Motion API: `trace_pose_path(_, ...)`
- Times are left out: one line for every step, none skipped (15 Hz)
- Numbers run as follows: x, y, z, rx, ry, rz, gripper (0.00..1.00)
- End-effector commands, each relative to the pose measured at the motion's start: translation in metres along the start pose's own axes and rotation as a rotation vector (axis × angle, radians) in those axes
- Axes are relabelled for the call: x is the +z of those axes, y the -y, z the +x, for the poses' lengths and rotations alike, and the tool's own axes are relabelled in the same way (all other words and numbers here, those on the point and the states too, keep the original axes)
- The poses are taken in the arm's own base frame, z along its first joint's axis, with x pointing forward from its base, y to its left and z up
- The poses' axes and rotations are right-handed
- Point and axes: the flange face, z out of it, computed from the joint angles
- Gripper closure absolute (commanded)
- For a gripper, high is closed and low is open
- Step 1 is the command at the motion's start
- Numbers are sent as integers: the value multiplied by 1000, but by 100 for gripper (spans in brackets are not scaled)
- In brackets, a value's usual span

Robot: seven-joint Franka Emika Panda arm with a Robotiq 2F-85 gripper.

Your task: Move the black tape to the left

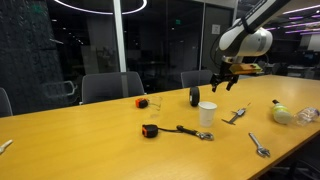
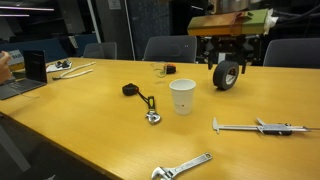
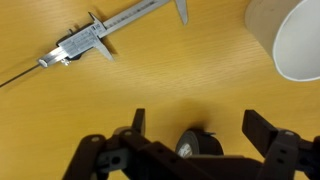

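Observation:
The black tape is a wide matte-black roll standing on its edge on the wooden table, to the right of the white cup. It also shows in an exterior view and in the wrist view. My gripper is open and hovers well above the table, off to one side of the tape. In the wrist view the roll shows between the fingers, which do not touch it. In an exterior view the gripper hangs above the table behind the cup.
A black-and-orange gadget with a cord lies left of the cup. A caliper and a wrench lie nearer the front edge. A laptop sits far left. Chairs stand behind the table.

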Motion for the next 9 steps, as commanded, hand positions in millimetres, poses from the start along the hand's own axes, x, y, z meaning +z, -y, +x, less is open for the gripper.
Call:
trace_pose_path(14, 0, 45, -28, 10, 29, 0)
trace_pose_path(14, 2, 55, -37, -4, 31, 0)
trace_pose_path(13, 4, 64, -50, -21, 32, 0)
trace_pose_path(10, 9, 74, -65, -40, 29, 0)
trace_pose_path(8, 12, 82, -80, -56, 28, 0)
trace_pose_path(7, 14, 91, -92, -67, 23, 0)
trace_pose_path(6, 15, 99, -94, -75, 23, 0)
trace_pose_path(7, 17, 107, -89, -73, 30, 0)
trace_pose_path(10, 18, 114, -86, -68, 28, 0)
